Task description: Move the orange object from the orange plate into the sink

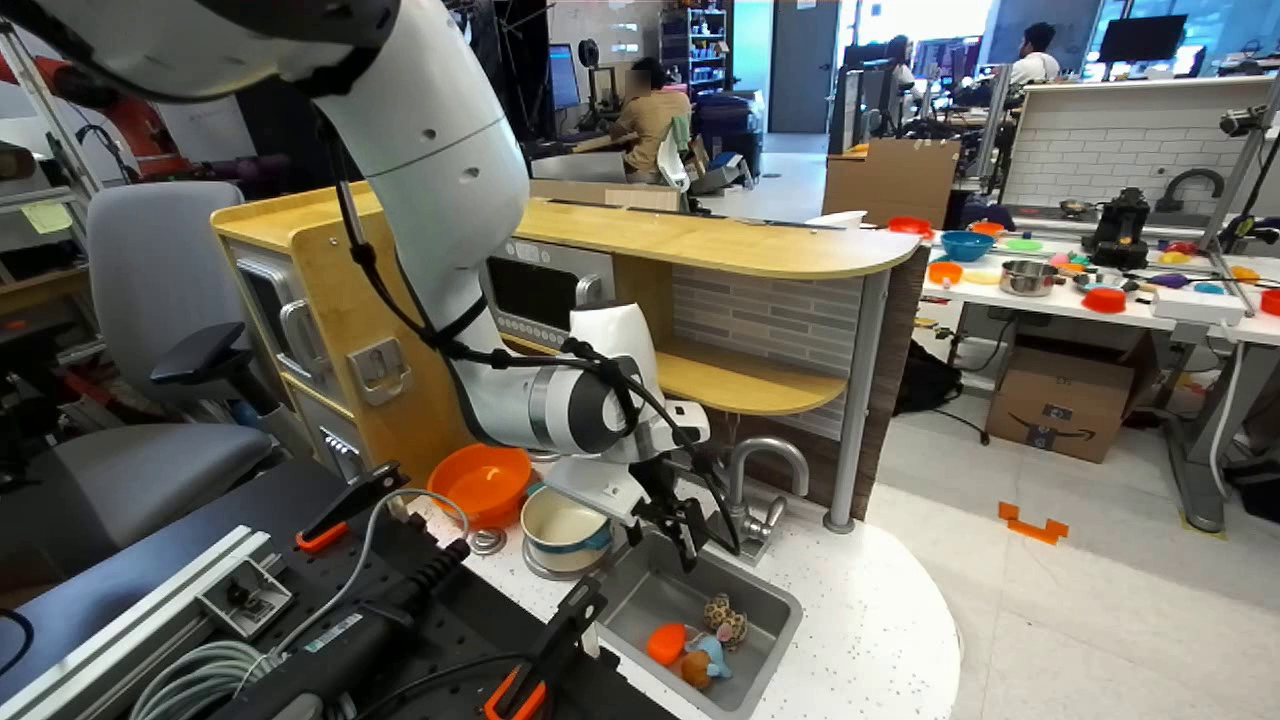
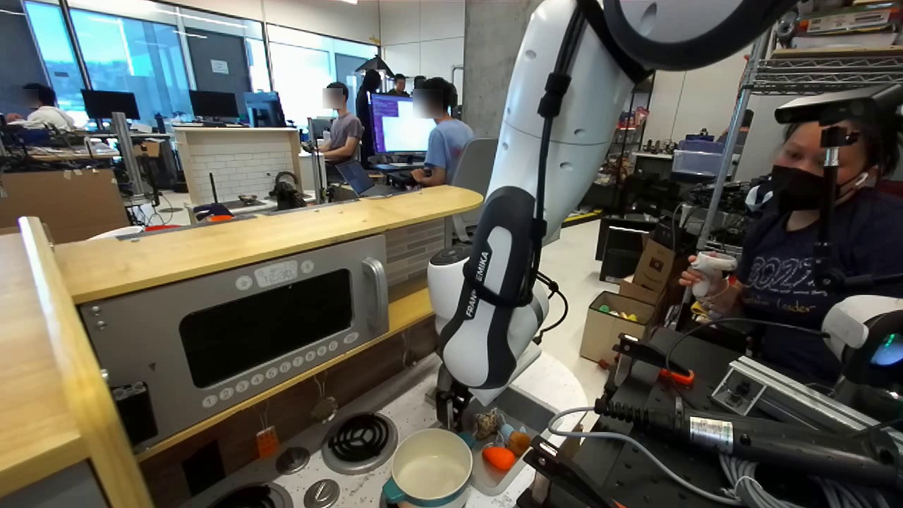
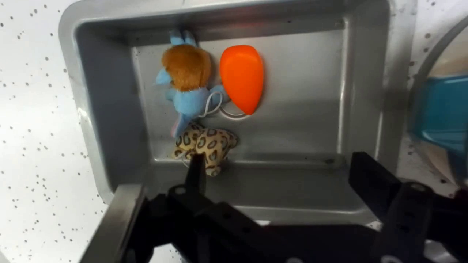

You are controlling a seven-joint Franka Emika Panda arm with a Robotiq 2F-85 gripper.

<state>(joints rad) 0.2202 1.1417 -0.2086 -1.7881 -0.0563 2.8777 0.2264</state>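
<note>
The arm [image 1: 450, 170] hangs bent over the sink [image 3: 299, 109], its 2 fingers [image 3: 373, 180] spread apart, height hard to judge.

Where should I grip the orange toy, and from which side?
From above, I'd close the open hand across the broad middle of the orange toy: it lies flat in the sink, and its tapered tip might slip. Ease in beside the blue doll, which lies close to one flank; the other has more room.
</note>
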